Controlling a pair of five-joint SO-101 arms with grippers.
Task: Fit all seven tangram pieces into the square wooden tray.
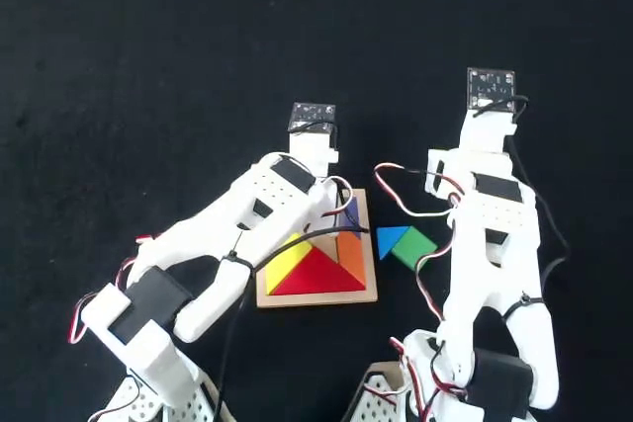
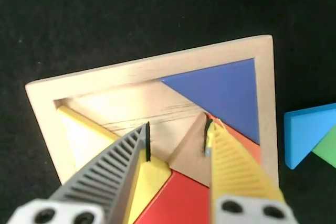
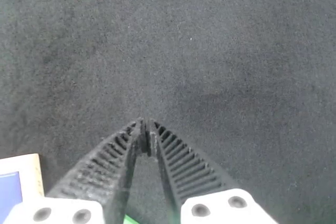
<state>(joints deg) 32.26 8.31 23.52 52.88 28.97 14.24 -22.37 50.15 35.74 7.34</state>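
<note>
tray (image 1: 316,297): in the high view, its 10 to 12 o'clock part lies under the left arm (image 1: 247,214).
dark blue piece (image 1: 350,212): at the tray's 1 o'clock corner, just a sliver shows past that arm.
yellow piece (image 1: 285,258): its 11 o'clock end is covered by the arm and a cable (image 1: 297,249).
orange piece (image 2: 252,145): mostly behind the left gripper's (image 2: 177,139) yellow finger (image 2: 231,166).
red piece (image 2: 181,200): cut by the frame edge.
light blue piece (image 2: 304,132), green piece (image 2: 328,150): both cut by the frame edge.
green sliver (image 3: 127,219): too little in the right wrist view to tell its shape.
</note>
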